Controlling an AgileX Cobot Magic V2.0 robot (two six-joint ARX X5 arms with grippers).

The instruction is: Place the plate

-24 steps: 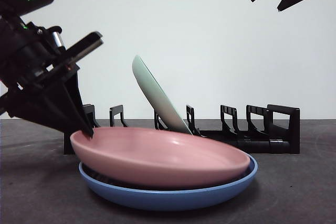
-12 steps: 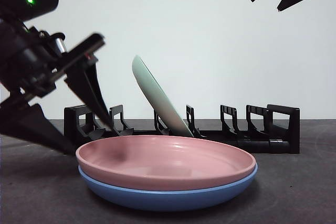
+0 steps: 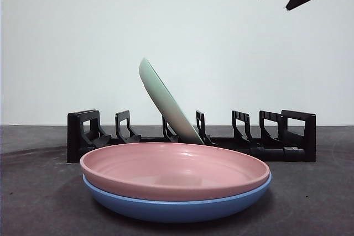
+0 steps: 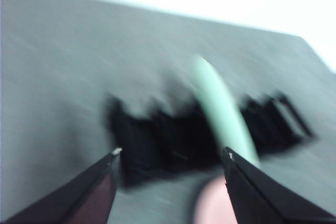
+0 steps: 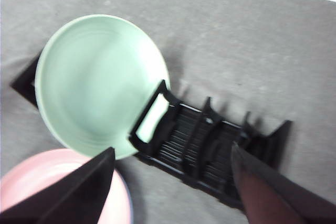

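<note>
Grey table (image 3: pixel 33 203): pink plate (image 3: pixel 174 172) nested on blue plate (image 3: pixel 177 207).

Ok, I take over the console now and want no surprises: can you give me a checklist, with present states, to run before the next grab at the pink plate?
1. Pink plate lies level, nested in the blue plate: ok.
2. Neither gripper holds anything: ok. The left gripper and the right gripper both have their jaws apart and empty.
3. Green plate sits in the black rack, leaning: ok.
4. Free slots in the rack on both sides of the green plate: ok.
5. Left wrist view sharp enough to aim: not ok, it is blurred.
6. Left arm clear of the plates in the front view: ok, it is out of that view.
</note>
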